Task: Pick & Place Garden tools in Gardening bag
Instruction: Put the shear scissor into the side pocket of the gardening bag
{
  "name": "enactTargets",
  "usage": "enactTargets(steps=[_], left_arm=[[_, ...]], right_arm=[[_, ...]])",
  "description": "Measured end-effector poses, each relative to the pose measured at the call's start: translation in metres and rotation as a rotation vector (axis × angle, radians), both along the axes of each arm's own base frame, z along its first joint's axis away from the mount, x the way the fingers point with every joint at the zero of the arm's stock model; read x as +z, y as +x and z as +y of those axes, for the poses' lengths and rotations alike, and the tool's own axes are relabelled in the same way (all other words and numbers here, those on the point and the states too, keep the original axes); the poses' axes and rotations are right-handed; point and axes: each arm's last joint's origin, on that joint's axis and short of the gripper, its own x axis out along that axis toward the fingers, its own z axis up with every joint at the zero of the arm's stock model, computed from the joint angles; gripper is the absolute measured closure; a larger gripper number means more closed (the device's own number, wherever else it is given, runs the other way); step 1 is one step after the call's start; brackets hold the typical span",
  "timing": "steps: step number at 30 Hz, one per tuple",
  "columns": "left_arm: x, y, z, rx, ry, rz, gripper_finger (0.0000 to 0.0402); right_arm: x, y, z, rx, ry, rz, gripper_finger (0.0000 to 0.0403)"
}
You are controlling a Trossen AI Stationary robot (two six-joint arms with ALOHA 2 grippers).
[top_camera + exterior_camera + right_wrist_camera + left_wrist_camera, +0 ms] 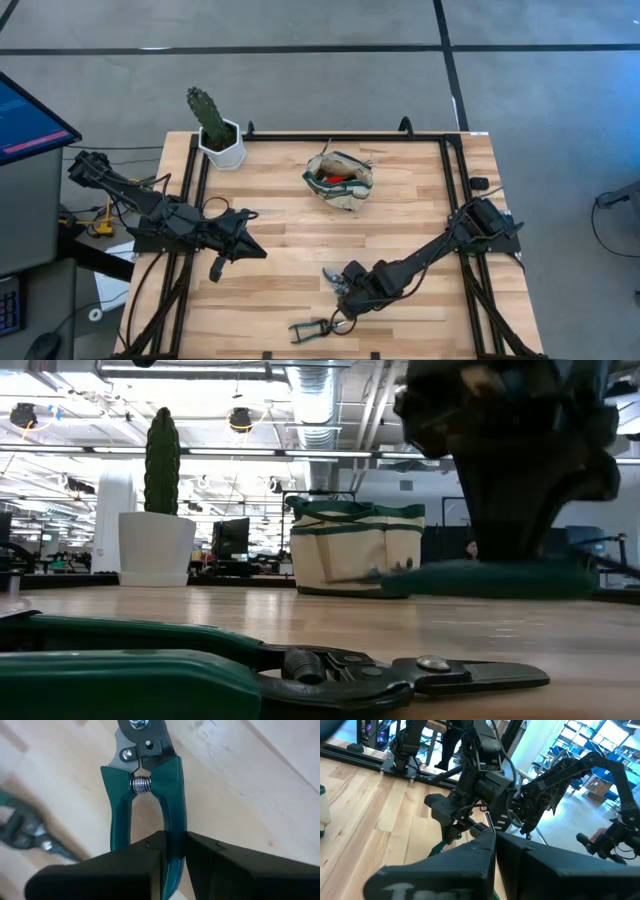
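green-handled shears point(170, 795), beige bag point(339, 180) with green trim, perhaps red item inside

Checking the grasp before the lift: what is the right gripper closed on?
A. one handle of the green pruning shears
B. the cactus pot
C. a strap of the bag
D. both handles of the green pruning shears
A: in the right wrist view the right gripper pinches only one handle of the green pruning shears; the other handle lies outside the fingers.
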Motion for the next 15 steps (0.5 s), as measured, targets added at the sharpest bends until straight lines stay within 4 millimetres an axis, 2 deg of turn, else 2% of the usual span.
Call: enactTargets(steps=[9,15], left_arm=[[0.001,0.000,0.000,0.003,-0.004,-0.007,0.0400],[0.004,0.003,0.004,0.049,-0.018,-0.039,0.0400]], right_arm=[[0.027,0.005,0.000,0.036,-0.092,0.001,0.0364],[0.049,0.011,-0.007,0.072,-0.142,0.014,0.0364]])
